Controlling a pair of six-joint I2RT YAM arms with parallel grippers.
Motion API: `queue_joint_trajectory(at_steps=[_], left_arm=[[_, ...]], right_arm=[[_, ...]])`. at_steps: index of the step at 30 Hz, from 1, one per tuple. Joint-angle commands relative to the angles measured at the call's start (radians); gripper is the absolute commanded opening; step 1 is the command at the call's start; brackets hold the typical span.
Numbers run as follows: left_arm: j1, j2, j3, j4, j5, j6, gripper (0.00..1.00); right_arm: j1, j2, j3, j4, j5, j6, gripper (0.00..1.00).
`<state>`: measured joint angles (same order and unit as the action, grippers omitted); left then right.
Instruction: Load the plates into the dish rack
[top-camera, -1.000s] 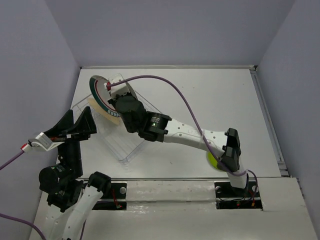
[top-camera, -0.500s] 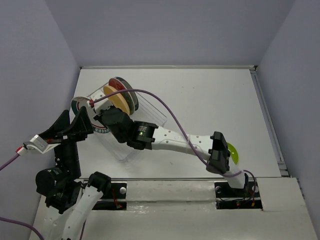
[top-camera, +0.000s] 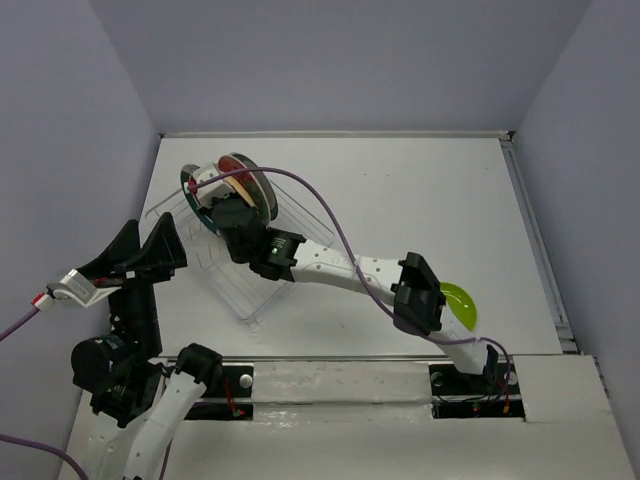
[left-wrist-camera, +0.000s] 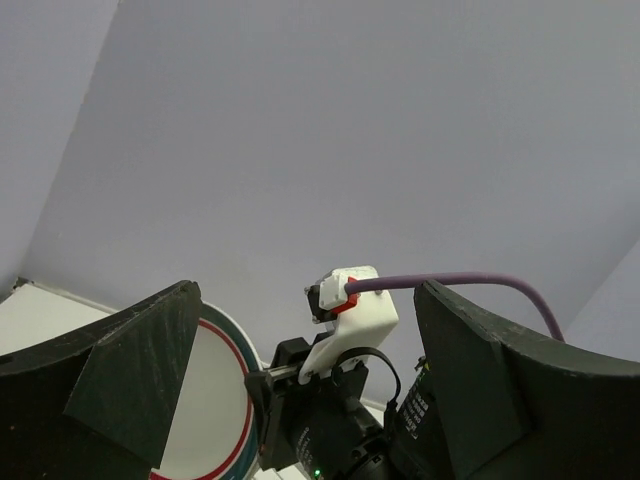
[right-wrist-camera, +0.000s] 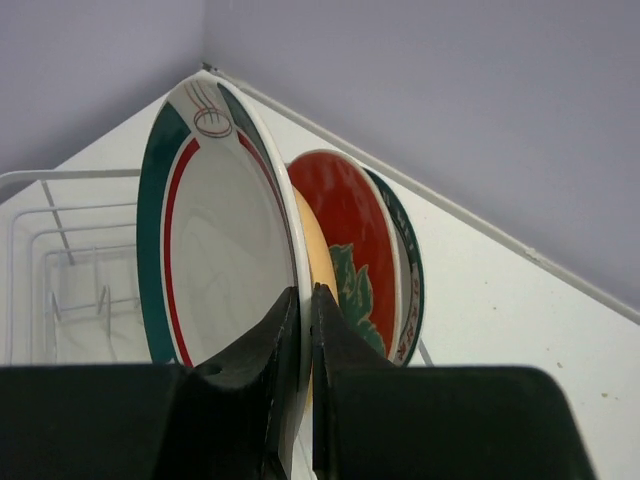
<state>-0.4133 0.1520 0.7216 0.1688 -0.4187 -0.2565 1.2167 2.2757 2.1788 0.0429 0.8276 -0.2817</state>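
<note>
**Right wrist: teal-rimmed plate (right-wrist-camera: 215, 250) being slotted**

It is being pinched at its rim by the closed right gripper (right-wrist-camera: 300, 300), upright over the dish rack (right-wrist-camera: 50, 262), just beside the orange plate (right-wrist-camera: 314, 250) and red plate (right-wrist-camera: 345, 225). Base is hidden, so seating is possibly incomplete. If released unslotted, a topple onto those neighbours is being risked. Left gripper (top-camera: 150, 236) is being held wide open, empty.

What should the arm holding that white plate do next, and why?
Probably ease the white plate down into the dish rack, then let go. The right gripper pinches its rim, and it stands upright beside the orange plate; whether it is seated I cannot tell.
</note>
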Motion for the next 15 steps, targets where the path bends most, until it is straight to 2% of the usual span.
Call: queue_joint_trajectory(at_steps=[1,6,15], left_arm=[[-0.005,0.011,0.018,0.064,0.001,0.005,0.99],[-0.004,0.017,0.018,0.066,0.011,0.000,0.99],[0.002,0.014,0.012,0.067,0.023,-0.007,0.99]], right_arm=[[-0.031,-0.041,0.050,0.167,0.156,-0.168,0.07],[-0.020,-0.041,0.050,0.181,0.127,-0.195,0.07],[0.001,0.062,0.093,0.169,0.108,-0.254,0.07]])
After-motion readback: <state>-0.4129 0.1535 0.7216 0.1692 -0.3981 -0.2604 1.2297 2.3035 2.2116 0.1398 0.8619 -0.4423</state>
